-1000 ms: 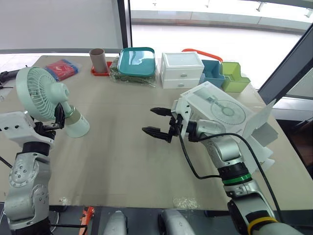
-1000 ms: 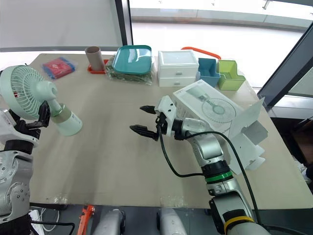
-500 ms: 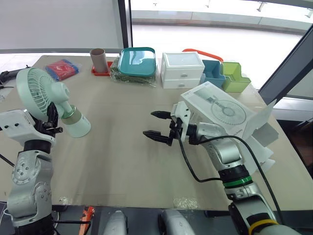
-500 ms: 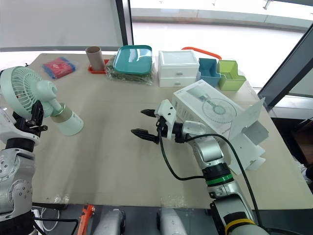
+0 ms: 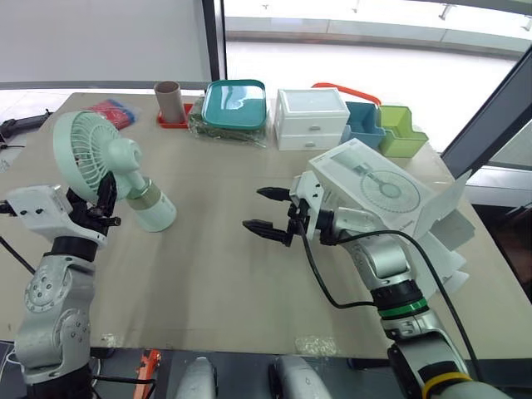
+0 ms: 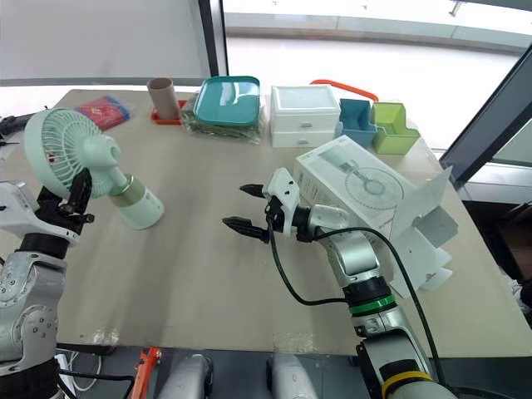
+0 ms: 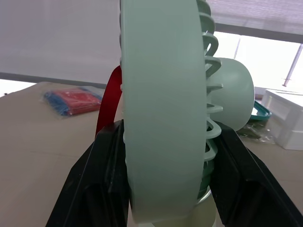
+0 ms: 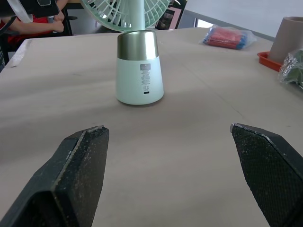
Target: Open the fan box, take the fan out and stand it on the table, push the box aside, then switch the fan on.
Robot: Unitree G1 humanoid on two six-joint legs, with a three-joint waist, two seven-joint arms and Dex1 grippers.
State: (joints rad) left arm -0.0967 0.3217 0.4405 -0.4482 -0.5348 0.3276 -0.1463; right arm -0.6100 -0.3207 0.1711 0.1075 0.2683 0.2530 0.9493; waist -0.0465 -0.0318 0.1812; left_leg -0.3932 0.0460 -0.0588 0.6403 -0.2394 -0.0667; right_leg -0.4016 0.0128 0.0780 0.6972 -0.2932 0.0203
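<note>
Mint-green plastic fan (image 5: 91, 158) was clamped by its cage in the left gripper (image 5: 93, 198), standing upright on the beige table (image 5: 216, 283). The right gripper (image 5: 253, 208) was held wide and empty beside the opened white cardboard box (image 5: 374, 187), not yet pushed aside.

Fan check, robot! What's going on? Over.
Left pincer shut on fan, base on table. Right pincer open, empty. Box open, behind right pincer. Nothing blocking fan.

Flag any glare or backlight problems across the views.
Left eye view: window behind the table is blown out; teal tray shows a glare patch. Left wrist view: bright window behind the fan, no glare on it. Right wrist view: table evenly lit, faint shadow at the fan base.
</note>
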